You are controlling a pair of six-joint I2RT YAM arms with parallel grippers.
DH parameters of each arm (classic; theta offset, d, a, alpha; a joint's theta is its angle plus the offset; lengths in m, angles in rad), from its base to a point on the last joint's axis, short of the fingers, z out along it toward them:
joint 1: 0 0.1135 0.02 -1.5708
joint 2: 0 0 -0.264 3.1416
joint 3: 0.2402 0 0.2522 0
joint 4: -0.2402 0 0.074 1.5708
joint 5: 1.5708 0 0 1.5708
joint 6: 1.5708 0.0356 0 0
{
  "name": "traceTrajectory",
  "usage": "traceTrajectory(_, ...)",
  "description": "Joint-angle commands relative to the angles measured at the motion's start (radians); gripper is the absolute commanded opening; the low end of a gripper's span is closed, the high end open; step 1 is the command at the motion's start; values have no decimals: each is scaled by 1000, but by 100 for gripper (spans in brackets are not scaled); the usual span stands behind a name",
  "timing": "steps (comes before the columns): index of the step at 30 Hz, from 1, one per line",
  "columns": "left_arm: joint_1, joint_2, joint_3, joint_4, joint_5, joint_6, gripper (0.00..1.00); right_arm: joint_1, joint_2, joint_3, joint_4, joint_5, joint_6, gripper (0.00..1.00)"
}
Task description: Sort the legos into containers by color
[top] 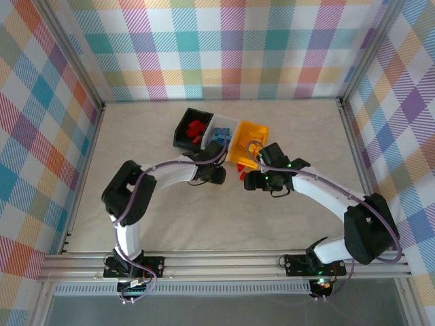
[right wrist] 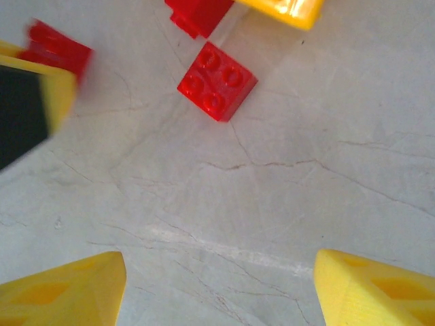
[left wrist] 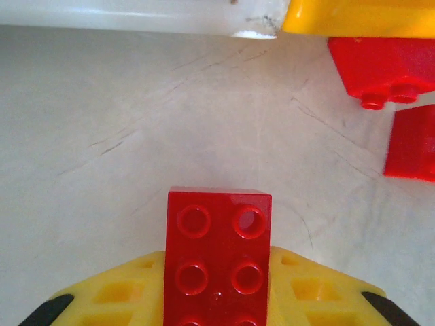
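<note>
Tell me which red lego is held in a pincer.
The studs-up red brick clamped between the yellow fingers of the left pincer; the other red bricks lie free on the table or in the black bin.

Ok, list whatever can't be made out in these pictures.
- Top external: contents of the yellow bin, too small to count.
- Left wrist: held red brick's near end, cut off by the bottom edge; right-hand red brick, cut by the right edge.
- Right wrist: left red brick, blurred; top red brick, cut by the top edge.
</note>
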Motion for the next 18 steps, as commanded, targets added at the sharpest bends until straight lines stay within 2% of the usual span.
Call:
traceTrajectory(1,30,-148,-6,-74,-49,-12,21,28,63,18,12,61,9,73)
traceTrajectory(4,76,-205,19,-119,-64,10,22,39,144,57,40,77,-14,74)
traceTrajectory(8,190,-197,95,-157,-47,33,22,44,268,137,46,126,-44,74)
traceTrajectory(12,280,-107,204,-156,-23,61,22,44,344,189,56,165,-48,74)
traceTrajectory(18,335,83,400,-159,-34,91,23,49,424,240,70,180,-46,73)
